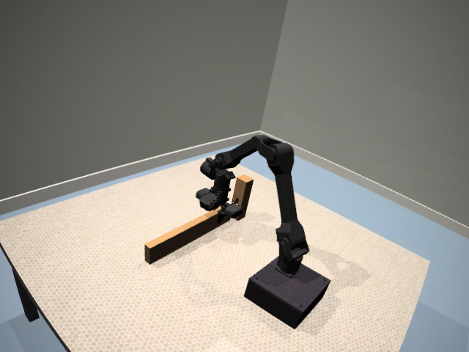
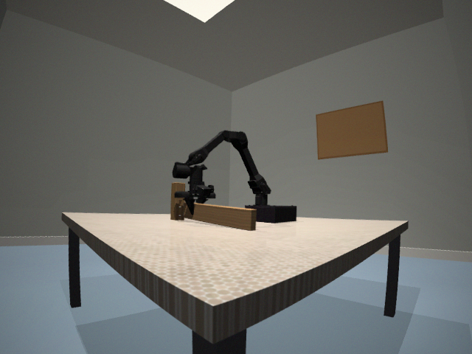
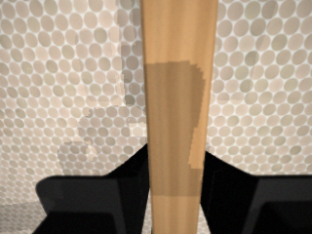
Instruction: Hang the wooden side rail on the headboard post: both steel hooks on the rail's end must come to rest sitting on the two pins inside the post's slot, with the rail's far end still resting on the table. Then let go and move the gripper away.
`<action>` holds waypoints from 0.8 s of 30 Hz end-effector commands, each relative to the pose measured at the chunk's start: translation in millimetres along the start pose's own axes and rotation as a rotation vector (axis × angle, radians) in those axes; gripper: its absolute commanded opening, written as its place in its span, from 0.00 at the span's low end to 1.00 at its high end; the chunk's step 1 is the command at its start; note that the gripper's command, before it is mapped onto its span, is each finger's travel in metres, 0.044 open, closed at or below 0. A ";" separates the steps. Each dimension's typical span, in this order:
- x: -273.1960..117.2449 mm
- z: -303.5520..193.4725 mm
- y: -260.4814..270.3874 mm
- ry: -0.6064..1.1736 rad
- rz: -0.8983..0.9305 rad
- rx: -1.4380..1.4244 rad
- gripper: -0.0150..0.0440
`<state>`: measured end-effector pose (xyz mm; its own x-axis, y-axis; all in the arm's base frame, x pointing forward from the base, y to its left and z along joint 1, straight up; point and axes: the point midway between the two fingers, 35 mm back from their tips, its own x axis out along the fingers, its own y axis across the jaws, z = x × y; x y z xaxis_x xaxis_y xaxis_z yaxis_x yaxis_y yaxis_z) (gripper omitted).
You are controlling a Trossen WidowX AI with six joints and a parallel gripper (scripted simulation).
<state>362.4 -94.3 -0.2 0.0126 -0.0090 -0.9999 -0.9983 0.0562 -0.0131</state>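
Observation:
The wooden side rail [image 1: 185, 229] [image 2: 225, 216] [image 3: 177, 44] is a long tan beam with its far end at table level, at the front left in the top view. Its other end is close to the headboard post [image 1: 243, 191] [image 2: 175, 200], a short upright wooden block. My gripper [image 1: 222, 216] [image 2: 196, 209] [image 3: 169, 144] points down and is shut on the rail near its post end, one finger on each side. The steel hooks, the slot and its pins are too small and partly hidden by the gripper, so I cannot tell whether the hooks sit on the pins.
The arm's dark base box [image 1: 282, 290] [image 2: 271, 214] stands on the table [image 1: 113, 303] [image 2: 236, 262], to the right of the rail in the top view. The arm arches over from the base to the rail. A brown board [image 2: 352, 130] hangs on the wall.

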 end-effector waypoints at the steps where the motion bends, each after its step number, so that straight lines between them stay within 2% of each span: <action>1: -6.0 -0.2 -2.9 0.000 -0.014 -0.006 0.25; 24: -7.0 -1.2 -3.9 0.001 -0.014 -0.006 0.25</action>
<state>362.9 -94.5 2.8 0.0140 -0.0094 -0.9999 -0.9985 0.0536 -0.0145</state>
